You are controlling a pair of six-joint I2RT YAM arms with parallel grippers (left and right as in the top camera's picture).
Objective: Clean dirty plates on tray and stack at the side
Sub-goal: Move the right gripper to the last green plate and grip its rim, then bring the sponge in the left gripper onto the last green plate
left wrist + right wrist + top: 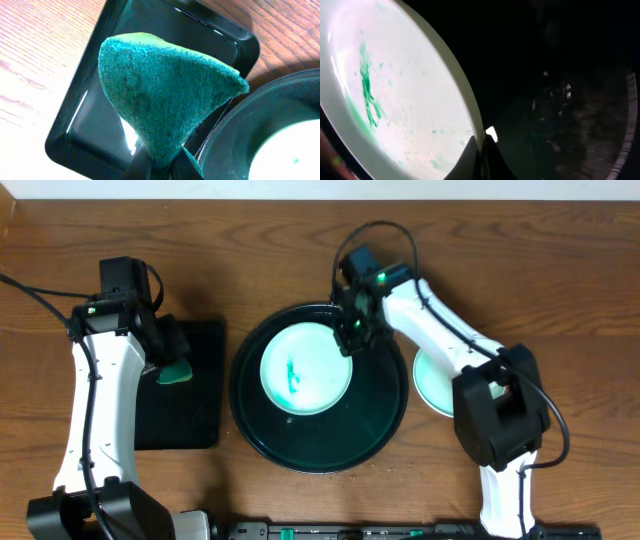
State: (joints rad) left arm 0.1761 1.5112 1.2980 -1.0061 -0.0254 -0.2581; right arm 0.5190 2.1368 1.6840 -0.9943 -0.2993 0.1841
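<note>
Grips the rim of a pale plate (305, 368) with the right claw (350, 335), fingers (468, 162) drawn narrow, one on each face of the edge. Takes hold at the plate's upper right in the overhead view. Has this plate inside the tray (382, 422), off centre toward the upper left, with green smears down the middle of its face and fainter flecks around them. Cannot tell whether flat on the tray floor or tipped up slightly.

Holds a green sponge (160, 90) in the left claw (161, 169), closed narrow on one corner so that the rest fans out into a wedge, rough side toward the wrist camera. Hangs it over the small tray (195, 420), black and rectangular, just beside the round tray on its left.

Shows a turquoise plate (432, 385) on the table (300, 240) at the tray's right, close against the rim, partly hidden under the right arm (440, 325). Cannot tell whether one plate there or more.
</note>
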